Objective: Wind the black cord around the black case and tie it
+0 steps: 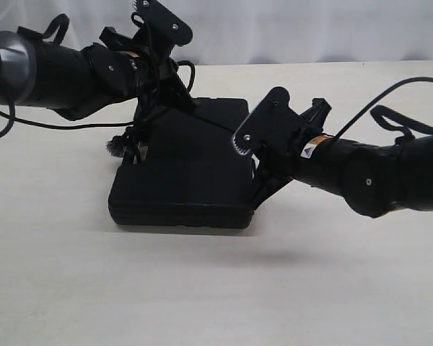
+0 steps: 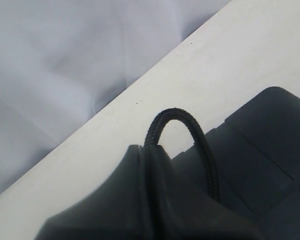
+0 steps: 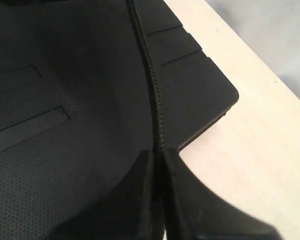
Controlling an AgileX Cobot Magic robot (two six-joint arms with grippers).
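The black case (image 1: 191, 169) lies flat in the middle of the table. The black cord (image 1: 215, 125) runs taut across its top between both grippers. My left gripper (image 1: 184, 101), above the case's far left corner, is shut on the cord, which arches out of its fingers (image 2: 177, 116) beside the case (image 2: 270, 150). The cord's fuzzy knotted end (image 1: 116, 146) hangs off the case's left side. My right gripper (image 1: 260, 184), at the case's right edge, is shut on the cord (image 3: 152, 90), which stretches straight from its fingertips over the ribbed case (image 3: 65, 100).
The cream table (image 1: 216, 288) spreads around the case on all sides. A pale cloth backdrop (image 1: 289, 29) hangs behind the far edge. Thin black robot cables (image 1: 390, 90) loop near both arms.
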